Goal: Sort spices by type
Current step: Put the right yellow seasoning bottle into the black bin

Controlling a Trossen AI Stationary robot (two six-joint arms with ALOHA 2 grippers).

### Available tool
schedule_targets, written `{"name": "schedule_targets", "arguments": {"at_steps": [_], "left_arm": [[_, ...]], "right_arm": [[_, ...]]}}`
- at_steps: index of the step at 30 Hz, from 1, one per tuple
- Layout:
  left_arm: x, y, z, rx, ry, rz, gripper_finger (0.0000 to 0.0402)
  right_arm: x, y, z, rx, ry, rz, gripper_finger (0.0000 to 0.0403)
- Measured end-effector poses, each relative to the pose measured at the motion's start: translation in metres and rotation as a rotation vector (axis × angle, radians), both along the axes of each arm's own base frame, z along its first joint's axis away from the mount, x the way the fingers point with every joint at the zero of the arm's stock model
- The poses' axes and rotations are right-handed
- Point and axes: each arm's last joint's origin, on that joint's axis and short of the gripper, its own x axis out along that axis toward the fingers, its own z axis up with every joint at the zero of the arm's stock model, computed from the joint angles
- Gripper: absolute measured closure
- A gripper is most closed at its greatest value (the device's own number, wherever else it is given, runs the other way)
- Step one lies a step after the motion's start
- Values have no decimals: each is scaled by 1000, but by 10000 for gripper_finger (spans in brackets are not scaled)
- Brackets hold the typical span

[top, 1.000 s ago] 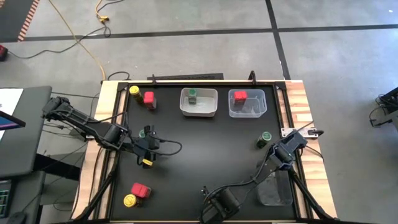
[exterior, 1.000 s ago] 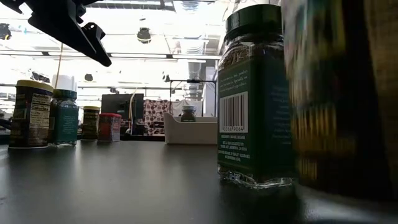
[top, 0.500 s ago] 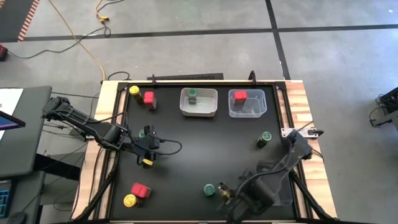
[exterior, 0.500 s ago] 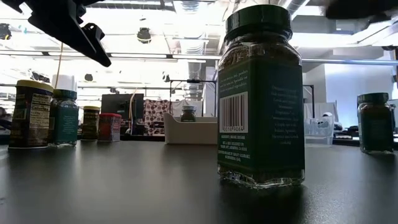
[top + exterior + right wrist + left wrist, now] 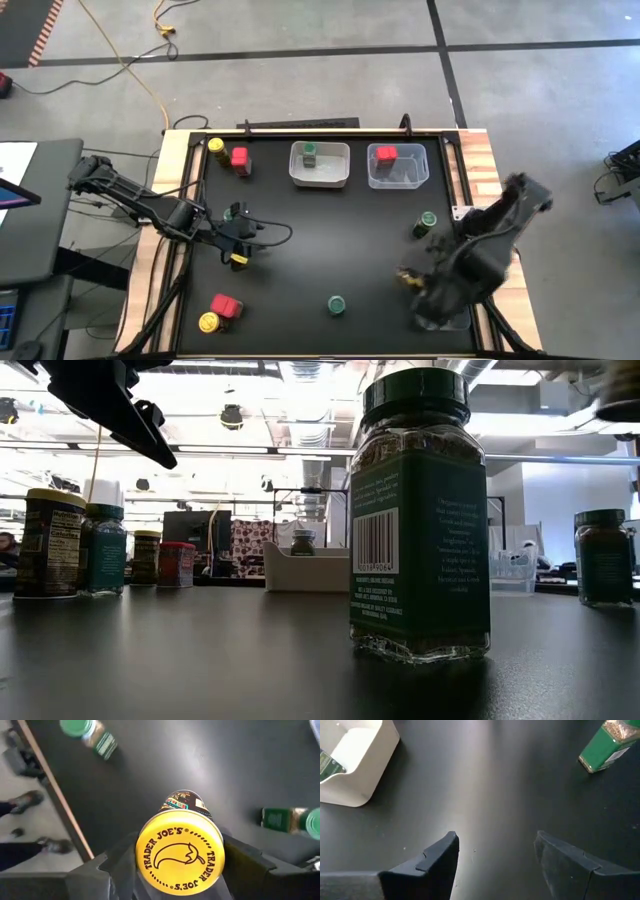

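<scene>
My right gripper (image 5: 179, 870) is shut on a yellow-lidded spice jar (image 5: 179, 851) and holds it above the table's near right part (image 5: 408, 278). Two green-lidded jars stand on the table, one near the front edge (image 5: 336, 305) and one at the right (image 5: 427, 222). My left gripper (image 5: 495, 852) hangs open over bare table at the left (image 5: 237, 248), beside another green-lidded jar (image 5: 231, 212). A white bin (image 5: 320, 165) holds a green-lidded jar. A clear bin (image 5: 398, 167) holds a red one. My right gripper pinches the jar at two opposite sides of its yellow lid (image 5: 142, 857), one finger (image 5: 117, 865) on each side. The fingers come from above, pointing steeply down. The jar hangs below them, roughly upright and lifted clear of the table.
A yellow-lidded jar (image 5: 216, 147) and a red container (image 5: 240, 158) stand at the far left. Another such pair (image 5: 218, 313) stands at the near left. A further clear bin (image 5: 442, 310) lies under my right arm at the near right corner. The middle of the table is bare.
My right gripper has carried the yellow-lidded jar from the middle of the near edge up and toward the table's right edge, rolling as it went. This has uncovered the green-lidded jar at the front.
</scene>
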Motion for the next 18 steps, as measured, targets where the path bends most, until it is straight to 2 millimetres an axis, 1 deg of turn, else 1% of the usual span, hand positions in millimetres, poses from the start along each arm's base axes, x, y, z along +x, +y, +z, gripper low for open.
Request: {"name": "schedule_targets", "arguments": {"at_steps": [3,6,9,13,18], "left_arm": [[0,0,0,-2,1,-2,152],[0,0,0,-7,0,-7,152],[0,0,0,-8,2,-8,152],[1,-1,1,-13,-8,-9,152],[1,-1,1,-17,-18,-9,152]], "right_arm": [[-32,-11,-3,46,-32,25,137],[-60,-21,-14,90,-38,30,137],[-82,-28,-28,148,-41,50,137],[-103,-36,-47,173,-33,79,137],[-115,-36,-70,195,-18,75,137]]}}
